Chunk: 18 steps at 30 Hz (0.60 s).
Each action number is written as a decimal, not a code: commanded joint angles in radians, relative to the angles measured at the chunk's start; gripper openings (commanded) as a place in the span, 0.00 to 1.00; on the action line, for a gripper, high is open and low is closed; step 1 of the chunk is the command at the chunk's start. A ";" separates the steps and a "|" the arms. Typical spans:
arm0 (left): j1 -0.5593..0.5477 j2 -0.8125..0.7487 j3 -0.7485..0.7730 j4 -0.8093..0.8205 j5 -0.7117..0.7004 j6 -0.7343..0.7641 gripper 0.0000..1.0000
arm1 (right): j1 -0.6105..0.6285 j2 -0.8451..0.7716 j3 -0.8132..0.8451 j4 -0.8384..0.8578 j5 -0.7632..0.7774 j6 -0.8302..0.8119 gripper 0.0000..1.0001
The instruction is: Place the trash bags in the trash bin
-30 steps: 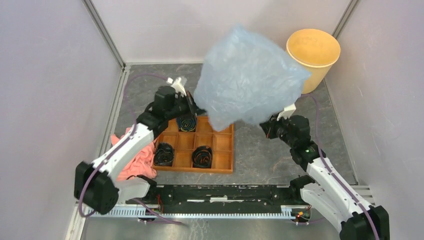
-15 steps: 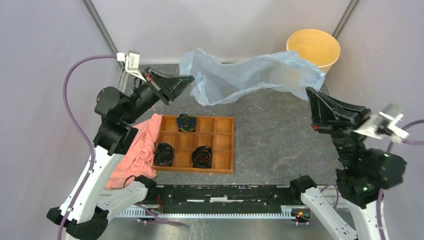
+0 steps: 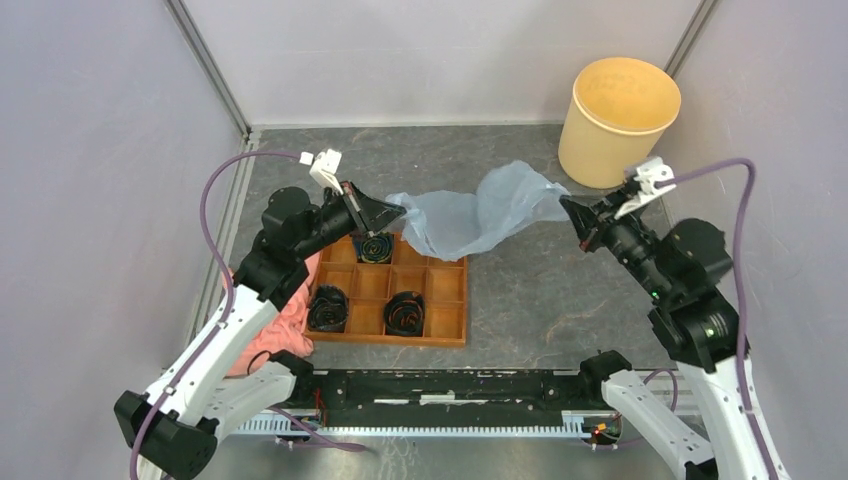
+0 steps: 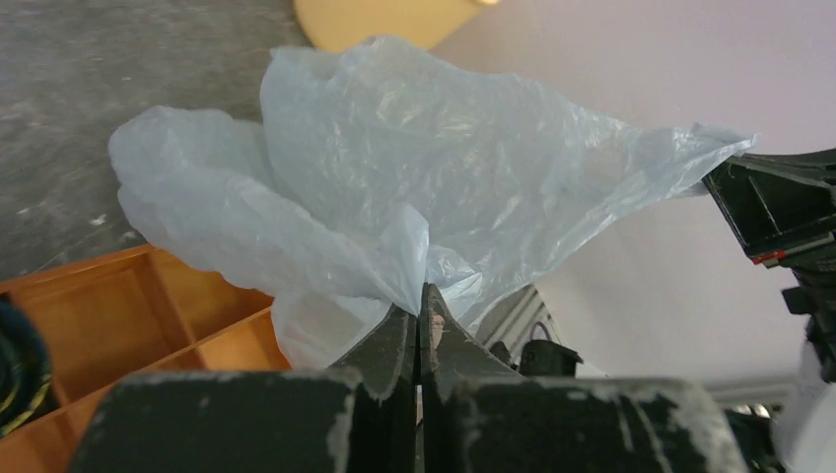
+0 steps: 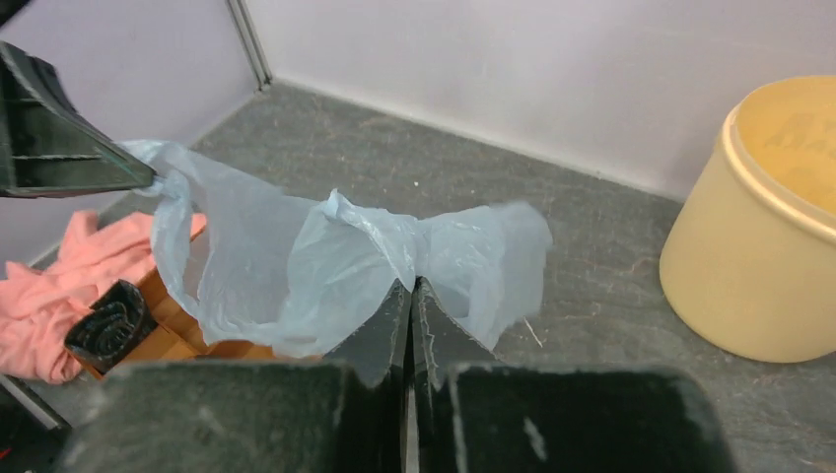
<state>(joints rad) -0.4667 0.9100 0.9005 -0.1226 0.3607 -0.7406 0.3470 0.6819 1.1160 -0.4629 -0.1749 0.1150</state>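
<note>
One trash bag [image 3: 470,215] slung between two claws, near the one trash bin [image 3: 610,125]
We see the left claw [image 3: 398,208] pinching one edge of the film and the right claw [image 3: 568,205] pinching the opposite edge. The bag sags over the tabletop [image 3: 540,300] and the tray's [image 3: 445,290] far side, none of it in the bin. We judge it light, limp and slippery, best held by bunched edges. Three dark coils [image 3: 405,313] in the tray are perhaps rolled bags

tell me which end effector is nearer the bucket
Right. The right end effector, shut on the blue bag, is just in front of the yellow bucket; the left end effector, shut on the bag's other end, is far to the left.
</note>
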 commanded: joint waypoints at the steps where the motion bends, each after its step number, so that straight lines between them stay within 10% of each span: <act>1: 0.000 0.039 0.004 0.160 0.157 -0.055 0.02 | 0.002 -0.045 0.001 0.005 0.050 0.095 0.06; 9: 0.000 -0.009 0.079 -0.054 0.139 0.118 0.02 | 0.000 0.018 0.158 -0.109 -0.010 0.102 0.54; 14: 0.000 0.003 0.093 -0.147 0.135 0.213 0.02 | 0.002 0.024 0.357 -0.224 0.189 0.034 0.84; 18: 0.000 0.005 0.089 -0.142 0.173 0.215 0.02 | 0.001 0.057 0.430 -0.204 0.459 -0.046 0.89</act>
<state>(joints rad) -0.4667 0.9184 0.9619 -0.2333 0.4999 -0.6022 0.3470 0.7288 1.4631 -0.6662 -0.0059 0.1562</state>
